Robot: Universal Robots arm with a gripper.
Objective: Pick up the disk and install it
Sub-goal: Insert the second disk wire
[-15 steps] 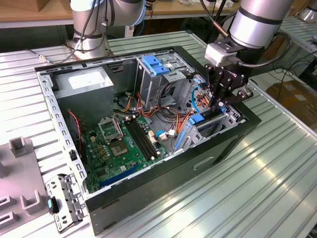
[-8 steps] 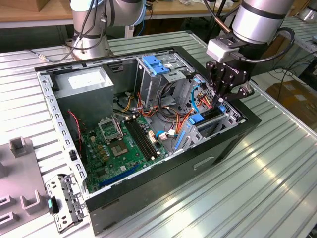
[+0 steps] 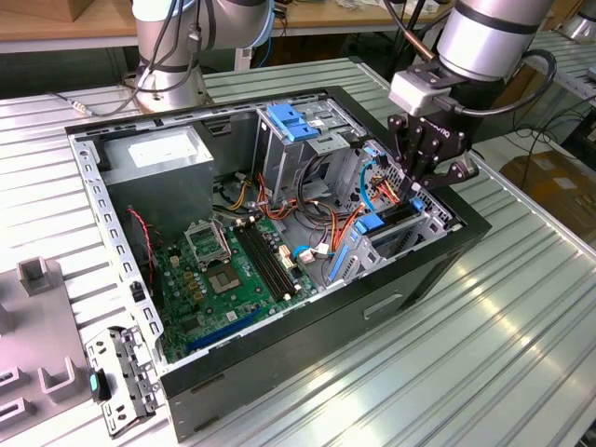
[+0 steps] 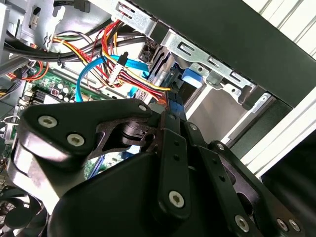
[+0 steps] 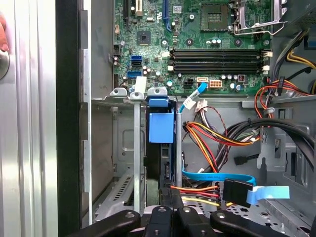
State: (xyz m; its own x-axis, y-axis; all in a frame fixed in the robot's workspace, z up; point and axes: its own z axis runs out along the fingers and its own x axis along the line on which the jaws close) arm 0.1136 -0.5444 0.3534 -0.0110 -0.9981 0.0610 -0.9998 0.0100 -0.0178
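In the exterior view the gripper (image 3: 430,166) hangs over the drive cage (image 3: 410,228) at the corner of the open case (image 3: 447,256) toward that view's right, where the disk (image 3: 389,223) stands on edge in the cage with its blue rail (image 3: 371,222) showing. The first wrist view looks straight down the cage: the disk (image 5: 161,148) sits in a slot, its blue rail tab (image 5: 161,126) toward the motherboard (image 5: 197,44), with the fingers (image 5: 170,217) closed narrowly together at its near edge. Whether they actually pinch it I cannot tell. The second wrist view shows the fingers (image 4: 173,148) drawn together against a thin blue edge (image 4: 174,98) under the cage's metal lip.

A blue cable (image 5: 217,177) and a red-yellow-black wire bundle (image 5: 212,138) run just beside the slot. The power supply (image 3: 158,163) and blue latch (image 3: 293,121) lie further into the case. Part of the maker's name, Robotiq, can be made out on the gripper.
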